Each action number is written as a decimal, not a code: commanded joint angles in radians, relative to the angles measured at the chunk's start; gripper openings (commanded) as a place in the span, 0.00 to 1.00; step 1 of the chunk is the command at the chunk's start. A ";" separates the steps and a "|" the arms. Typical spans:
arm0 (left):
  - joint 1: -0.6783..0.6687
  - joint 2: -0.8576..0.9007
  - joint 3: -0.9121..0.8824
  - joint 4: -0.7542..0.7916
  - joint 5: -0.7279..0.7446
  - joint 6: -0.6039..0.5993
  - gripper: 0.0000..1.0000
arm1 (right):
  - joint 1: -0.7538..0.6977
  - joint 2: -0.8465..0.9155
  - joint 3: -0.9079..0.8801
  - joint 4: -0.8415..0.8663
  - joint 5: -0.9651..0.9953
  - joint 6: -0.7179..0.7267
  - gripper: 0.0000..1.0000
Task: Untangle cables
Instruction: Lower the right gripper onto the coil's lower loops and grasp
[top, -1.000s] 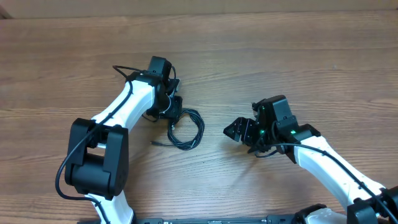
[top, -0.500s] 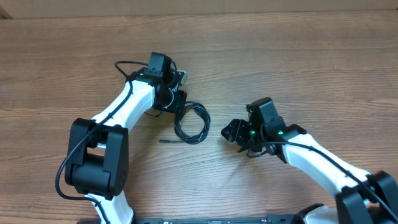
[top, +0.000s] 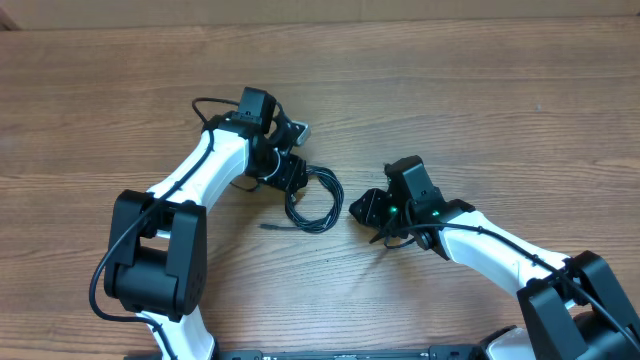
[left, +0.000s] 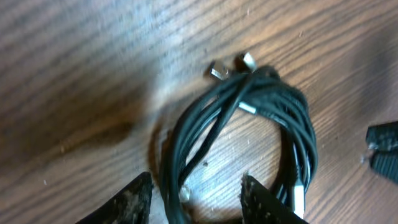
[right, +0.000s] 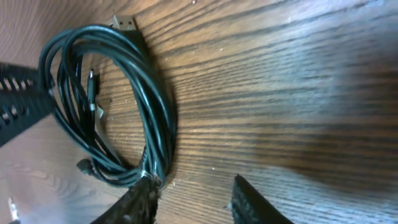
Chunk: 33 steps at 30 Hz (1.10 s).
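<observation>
While both arms lean in over the wooden surface (top: 480, 90), the cables (top: 312, 200) lie in a loose black coil near the middle, right between the two grippers. Overhead, the left gripper (top: 291, 177) is down at the coil's upper left edge, and the right gripper (top: 360, 211) sits just beside its right side. One thin end pokes out from the bottom of the coil toward the left, flat on the wood. Over to the left wrist view: the cables (left: 301, 124) loop round in a ring, two small metal plug ends shining at the top, and the left gripper (left: 198, 202) has its jaws standing well apart. A few strands run down between the fingers (left: 134, 202), but nothing is pinched, so no hold there. On the right wrist view the coil (right: 163, 112) stretches along the left of the picture with a flat plug at its top end. The right gripper (right: 196, 202) is partly open too, and its left finger (right: 142, 200) is just short of the coil's lower edge, with only bare wood between the jaws.
</observation>
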 joint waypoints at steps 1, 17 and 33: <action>-0.013 0.009 -0.005 -0.022 -0.025 0.010 0.44 | 0.006 0.000 0.018 0.016 0.033 0.002 0.35; -0.040 0.009 -0.079 0.080 -0.025 -0.071 0.17 | 0.045 0.007 0.018 0.080 0.071 -0.014 0.32; -0.040 0.009 -0.078 0.119 0.009 -0.026 0.04 | 0.052 0.007 0.018 0.078 0.070 -0.014 0.32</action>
